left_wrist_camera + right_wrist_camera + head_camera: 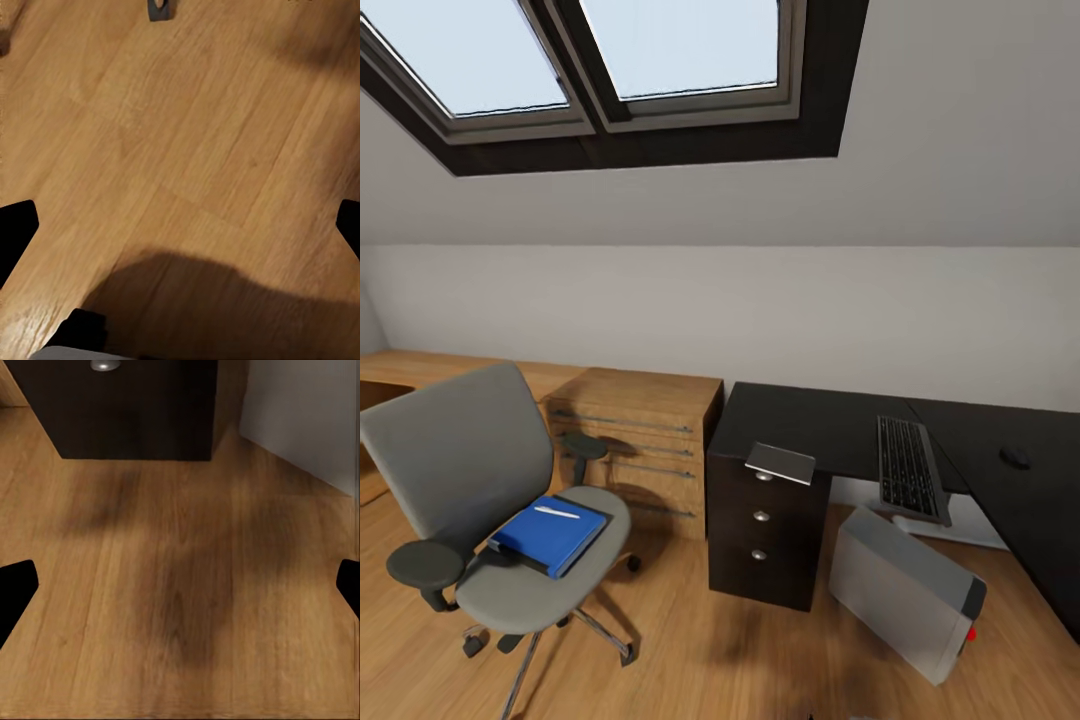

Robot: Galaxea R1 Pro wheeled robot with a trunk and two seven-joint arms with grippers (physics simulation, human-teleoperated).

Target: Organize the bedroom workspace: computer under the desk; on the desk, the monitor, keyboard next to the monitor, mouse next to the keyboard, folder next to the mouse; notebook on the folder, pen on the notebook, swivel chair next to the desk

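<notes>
The blue folder [550, 537] lies on the swivel chair [480, 500] seat at seven o'clock, pen [556, 513] loose atop, looking light, stiff and best pinched at an overhanging edge; both grippers' fingers spread open over floor.

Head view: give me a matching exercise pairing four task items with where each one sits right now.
Things:
1. folder
2. pen
3. notebook
4. computer

Places:
A. on the floor, tilted, beside the drawer unit
B. at the desk edge, overhanging above the drawers
C. on the swivel chair seat
D. lying on the blue cover

Pairs: 1-C, 2-D, 3-B, 4-A
</notes>
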